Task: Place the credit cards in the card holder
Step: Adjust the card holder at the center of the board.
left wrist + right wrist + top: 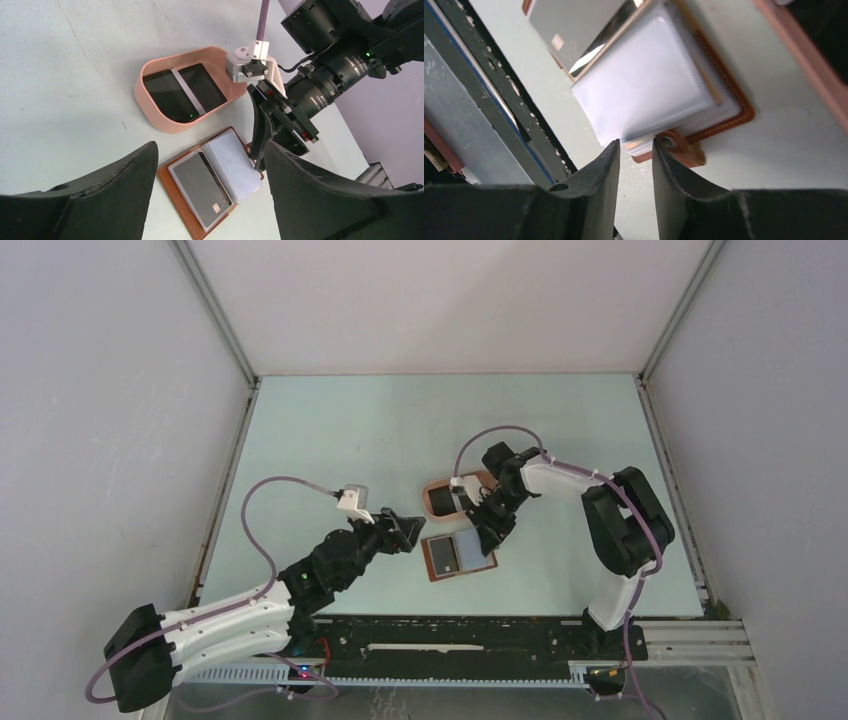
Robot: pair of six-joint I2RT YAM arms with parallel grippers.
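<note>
The card holder [440, 562] lies open on the table, brown leather with clear pockets; it also shows in the left wrist view [175, 192] and the right wrist view [729, 107]. A dark grey credit card [200, 187] sits in its left pocket, also seen in the right wrist view [569, 25]. Black credit cards [167, 95] lie in the pink tray [150, 107]. My left gripper [209, 150] is open and empty, hovering just left of the holder. My right gripper [634, 147] has its jaws a narrow gap apart, tips at the holder's right edge beside the snap tab [681, 150], nothing between them.
The pink tray [432, 487] stands just behind the holder, under the right wrist. A black rail [499, 100] runs along the table's near edge. Grey walls enclose the table on the left, back and right.
</note>
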